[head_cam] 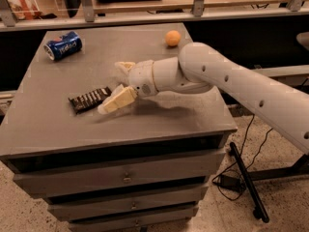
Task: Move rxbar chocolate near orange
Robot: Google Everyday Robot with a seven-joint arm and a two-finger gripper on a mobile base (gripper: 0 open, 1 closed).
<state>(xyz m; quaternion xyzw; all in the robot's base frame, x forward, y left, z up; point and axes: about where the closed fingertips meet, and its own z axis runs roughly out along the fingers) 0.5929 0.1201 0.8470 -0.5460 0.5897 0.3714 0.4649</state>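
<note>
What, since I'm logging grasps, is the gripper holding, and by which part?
Nothing: the gripper is open beside the bar, which lies flat on the table.

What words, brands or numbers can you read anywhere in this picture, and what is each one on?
blue can: pale lettering on its side, too blurred to read.
rxbar chocolate: pale lettering along the dark wrapper, too small to read.
gripper, open at the bar's right end: no markings visible.
orange, cabinet drawers: no text.
Nothing here can be quoted with confidence.
</note>
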